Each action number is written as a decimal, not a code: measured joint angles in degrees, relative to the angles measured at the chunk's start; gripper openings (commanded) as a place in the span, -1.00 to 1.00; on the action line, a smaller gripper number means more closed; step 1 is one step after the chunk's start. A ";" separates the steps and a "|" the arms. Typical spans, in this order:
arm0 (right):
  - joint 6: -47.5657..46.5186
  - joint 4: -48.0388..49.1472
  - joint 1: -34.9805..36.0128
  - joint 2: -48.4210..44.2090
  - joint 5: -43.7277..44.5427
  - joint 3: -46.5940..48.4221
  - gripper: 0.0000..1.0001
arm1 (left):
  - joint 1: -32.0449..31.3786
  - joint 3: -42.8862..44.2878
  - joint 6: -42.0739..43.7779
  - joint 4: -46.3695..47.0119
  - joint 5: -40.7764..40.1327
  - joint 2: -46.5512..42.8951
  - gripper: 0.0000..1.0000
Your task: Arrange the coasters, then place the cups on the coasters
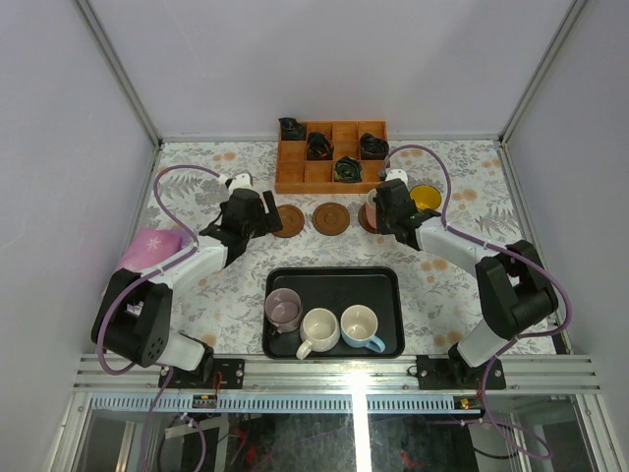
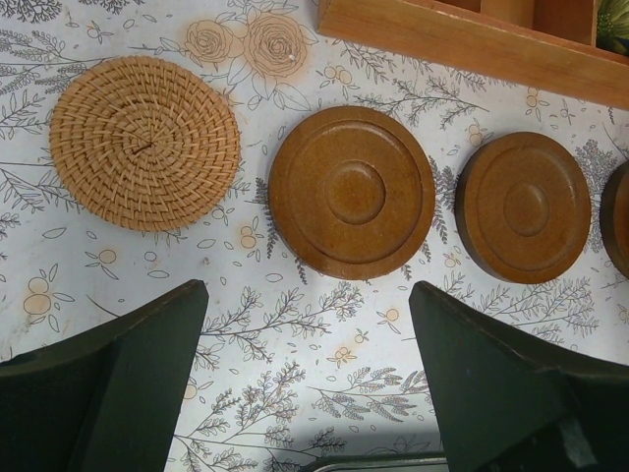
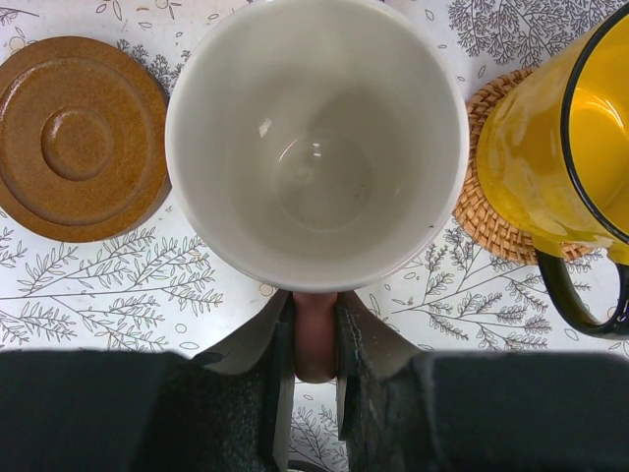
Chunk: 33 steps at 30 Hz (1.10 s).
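My right gripper point(image 3: 315, 329) is shut on the pink handle of the pink cup point(image 3: 316, 138), whose pale inside faces the right wrist camera. A brown coaster lies under it. Beside it are a brown coaster point(image 3: 79, 138) on its left and the yellow cup point(image 3: 560, 138) on a woven coaster point(image 3: 486, 221) on its right. My left gripper point(image 2: 307, 295) hangs open over bare cloth, just short of a woven coaster point(image 2: 144, 144) and two brown coasters point(image 2: 352, 192) point(image 2: 526, 207). In the top view the mauve point(image 1: 283, 310), white point(image 1: 319, 329) and light blue point(image 1: 361, 327) cups stand in the black tray point(image 1: 334, 280).
An orange wooden compartment box point(image 1: 331, 155) with dark bundles stands at the back, close behind the coaster row. A pink cloth point(image 1: 149, 248) lies by the left arm. Side walls close in the flowered tablecloth on the left and the right.
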 measured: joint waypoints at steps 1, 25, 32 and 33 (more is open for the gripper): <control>-0.04 0.02 0.00 0.00 0.04 0.00 -1.00 | 0.00 0.00 0.00 0.00 0.00 0.04 0.69; -5.01 5.81 0.00 1.36 1.51 0.13 -1.00 | 0.00 0.00 0.00 0.02 0.02 0.15 0.69; -5.68 7.89 0.00 2.19 1.53 0.13 -1.00 | 0.00 0.00 0.02 0.04 0.02 0.63 0.69; -5.79 7.91 0.00 2.27 1.53 0.13 -1.00 | 0.00 0.02 0.04 0.04 0.00 0.76 0.69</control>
